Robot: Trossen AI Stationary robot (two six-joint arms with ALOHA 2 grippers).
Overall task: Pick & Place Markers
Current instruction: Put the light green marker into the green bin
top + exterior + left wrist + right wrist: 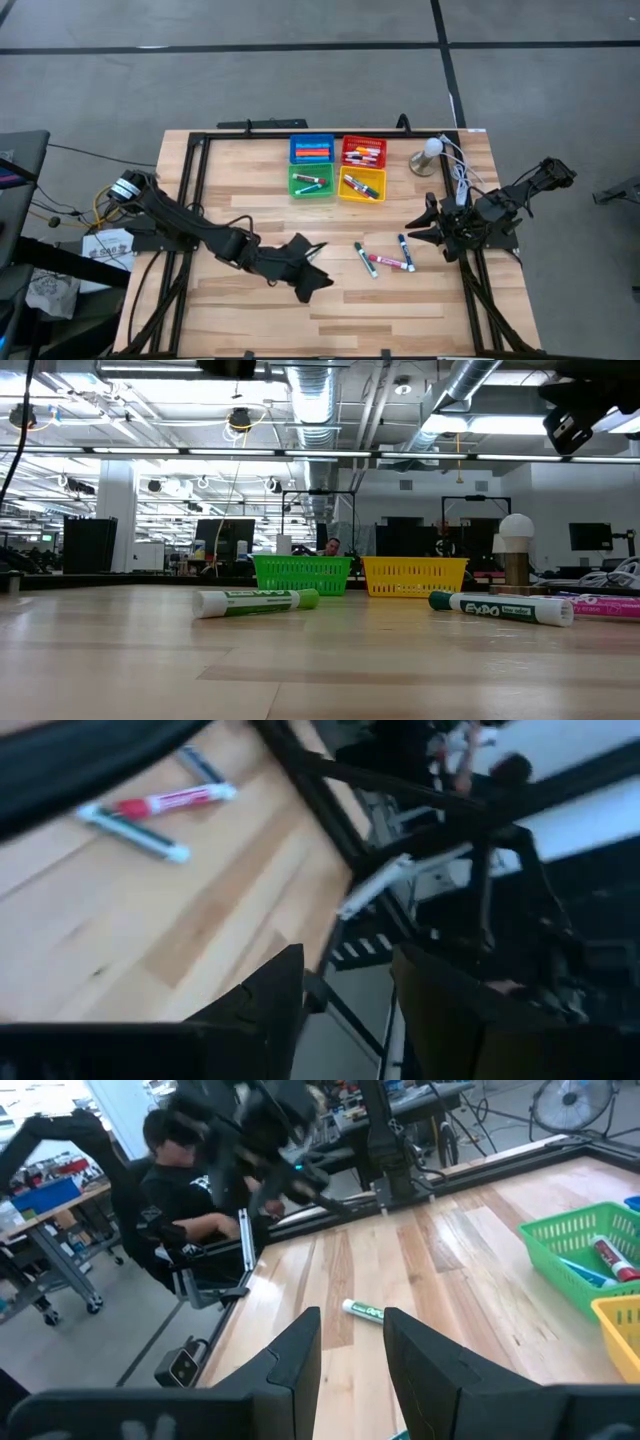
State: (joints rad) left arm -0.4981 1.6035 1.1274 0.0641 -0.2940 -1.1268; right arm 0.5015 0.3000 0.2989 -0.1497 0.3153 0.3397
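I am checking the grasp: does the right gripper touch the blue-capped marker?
Apart. The high view shows bare table between the open right gripper and the blue-capped marker.

Bins: four small square plastic bins sit in a two-by-two block at the far middle of the wooden slatted table, markers inside each
Loose markers: three short marker pens lie together nearer the front, right of centre
Left gripper: left of the pens
Right gripper: right of them
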